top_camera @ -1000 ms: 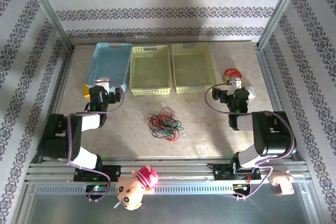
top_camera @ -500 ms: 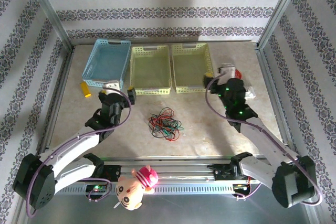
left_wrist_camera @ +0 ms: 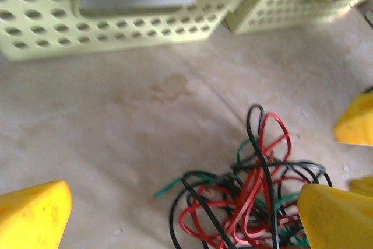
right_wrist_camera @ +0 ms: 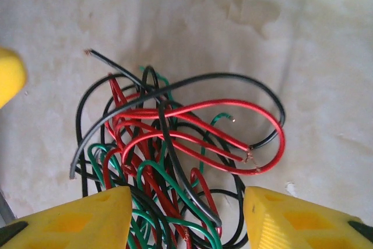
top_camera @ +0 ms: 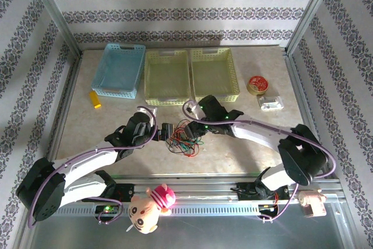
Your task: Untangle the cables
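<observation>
Plainly, the cables (top_camera: 183, 138) lie as one loose clump of red, green and black on the middle of the desk (top_camera: 250, 150), a little toward its near edge. The clump has no true long axis. In the right wrist view, one red loop and one black loop reach out to 3 o'clock, clear of the knot.

The right end effector (top_camera: 196, 127) stands at the clump's 1 o'clock and over it. Its jaws are about halfway apart and straddle the near strands, with nothing visibly pinched. The left end effector (top_camera: 165, 130) sits at 9 o'clock, just beside the clump, jaws wide and empty. In its own view the wires lie off to the right side of its gap, not centred. Both are near; I judge the right one nearer.

The nearest yellow basket (top_camera: 168, 102) stands at 12 o'clock, apart from the clump. Bare desk opens toward 3, 6 and 9 o'clock, so drawing strands apart sideways looks the freest line.
</observation>
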You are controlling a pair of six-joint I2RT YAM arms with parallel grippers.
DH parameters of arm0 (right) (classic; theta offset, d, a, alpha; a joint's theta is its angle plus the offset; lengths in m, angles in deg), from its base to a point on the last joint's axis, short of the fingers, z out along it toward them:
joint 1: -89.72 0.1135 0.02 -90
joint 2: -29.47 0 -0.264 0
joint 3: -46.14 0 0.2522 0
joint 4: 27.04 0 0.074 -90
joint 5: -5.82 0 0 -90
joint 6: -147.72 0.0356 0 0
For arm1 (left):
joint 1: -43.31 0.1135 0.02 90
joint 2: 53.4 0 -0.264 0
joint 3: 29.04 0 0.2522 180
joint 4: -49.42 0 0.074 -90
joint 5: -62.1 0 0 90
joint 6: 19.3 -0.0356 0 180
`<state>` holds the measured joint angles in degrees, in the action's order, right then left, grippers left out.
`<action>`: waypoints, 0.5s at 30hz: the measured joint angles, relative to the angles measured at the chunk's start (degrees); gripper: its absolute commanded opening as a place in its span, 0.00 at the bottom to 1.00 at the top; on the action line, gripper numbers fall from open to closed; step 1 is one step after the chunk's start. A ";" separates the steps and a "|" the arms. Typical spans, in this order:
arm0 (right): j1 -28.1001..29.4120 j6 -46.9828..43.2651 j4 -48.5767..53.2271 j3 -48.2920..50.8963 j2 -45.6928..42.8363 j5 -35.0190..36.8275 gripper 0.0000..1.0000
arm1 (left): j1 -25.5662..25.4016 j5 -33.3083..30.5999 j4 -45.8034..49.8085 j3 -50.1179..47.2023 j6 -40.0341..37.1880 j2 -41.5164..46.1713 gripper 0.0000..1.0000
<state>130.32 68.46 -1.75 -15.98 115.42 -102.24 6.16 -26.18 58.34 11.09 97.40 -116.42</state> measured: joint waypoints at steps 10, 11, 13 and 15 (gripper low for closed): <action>-2.14 0.92 0.66 -4.55 7.48 -4.66 0.13 | -1.60 7.06 1.77 2.54 -1.79 -6.82 0.99; -2.23 1.09 0.79 -4.55 7.52 -4.90 0.09 | -1.79 7.32 1.84 2.86 -2.08 -7.23 0.99; -2.23 1.36 0.74 -4.55 7.52 -5.42 0.04 | -1.88 7.96 1.84 3.34 -2.62 -8.00 0.99; -2.23 1.46 0.76 -4.55 7.52 -5.57 0.05 | -1.88 8.57 1.84 3.80 -3.13 -8.98 0.99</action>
<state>128.09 69.92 -0.99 -20.52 122.94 -107.81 4.28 -17.61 60.18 14.89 94.28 -125.40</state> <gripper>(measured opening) 0.044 0.992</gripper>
